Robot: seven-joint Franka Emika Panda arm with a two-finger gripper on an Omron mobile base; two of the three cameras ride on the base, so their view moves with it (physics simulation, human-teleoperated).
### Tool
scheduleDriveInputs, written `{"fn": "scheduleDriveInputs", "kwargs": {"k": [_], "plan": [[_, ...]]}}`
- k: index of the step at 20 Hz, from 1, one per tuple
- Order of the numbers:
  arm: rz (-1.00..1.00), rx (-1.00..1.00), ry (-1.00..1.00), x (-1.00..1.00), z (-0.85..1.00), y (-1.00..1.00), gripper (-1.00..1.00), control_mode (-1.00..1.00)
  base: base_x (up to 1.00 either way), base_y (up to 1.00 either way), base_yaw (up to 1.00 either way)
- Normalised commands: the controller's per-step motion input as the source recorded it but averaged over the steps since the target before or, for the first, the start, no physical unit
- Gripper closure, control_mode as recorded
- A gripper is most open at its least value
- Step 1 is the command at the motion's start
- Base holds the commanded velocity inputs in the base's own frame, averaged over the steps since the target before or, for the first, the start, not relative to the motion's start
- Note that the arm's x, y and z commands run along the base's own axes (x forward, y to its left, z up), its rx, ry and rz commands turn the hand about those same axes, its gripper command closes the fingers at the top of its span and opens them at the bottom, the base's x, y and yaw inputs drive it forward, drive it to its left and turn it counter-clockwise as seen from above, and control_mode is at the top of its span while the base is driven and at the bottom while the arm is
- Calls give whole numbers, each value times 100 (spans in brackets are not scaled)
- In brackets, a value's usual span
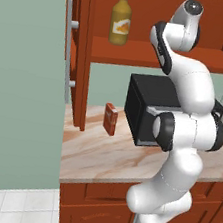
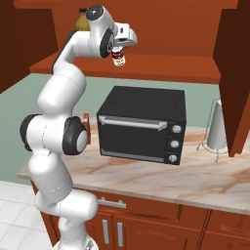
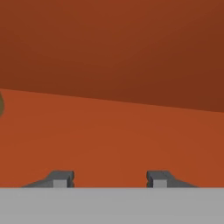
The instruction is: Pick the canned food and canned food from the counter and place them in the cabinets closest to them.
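Reaching up into the open cabinet [image 2: 146, 68], my gripper [image 2: 118, 49] sits above its shelf with the fingers [image 3: 61, 178] spread apart in the hand view. A red-labelled can [image 2: 117, 58] is just below my hand; I am not gripping it. The yellow-labelled bottle [image 1: 119, 26] stands near the shelf's left end.

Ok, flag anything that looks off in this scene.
One thing: the red-labelled can is slightly tilted just under the hand, over the cabinet shelf, while the gripper is open with nothing between its fingers. Whether the can rests on the shelf I cannot tell. Nothing is spilled or damaged.
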Motion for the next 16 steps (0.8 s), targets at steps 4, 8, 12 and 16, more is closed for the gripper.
{"fn": "scheduleDriveInputs", "kwargs": {"k": [4, 8, 12, 16], "plan": [[0, 0, 0, 0, 1, 0, -100, -100, 0, 0, 0], [0, 1, -4, -15, 17, -2, -100, -100, 0, 0, 0], [0, 0, -7, -71, 13, -12, -100, -100, 0, 0, 0], [0, -2, -9, -100, -20, -15, -100, -100, 0, 0, 0]]}}
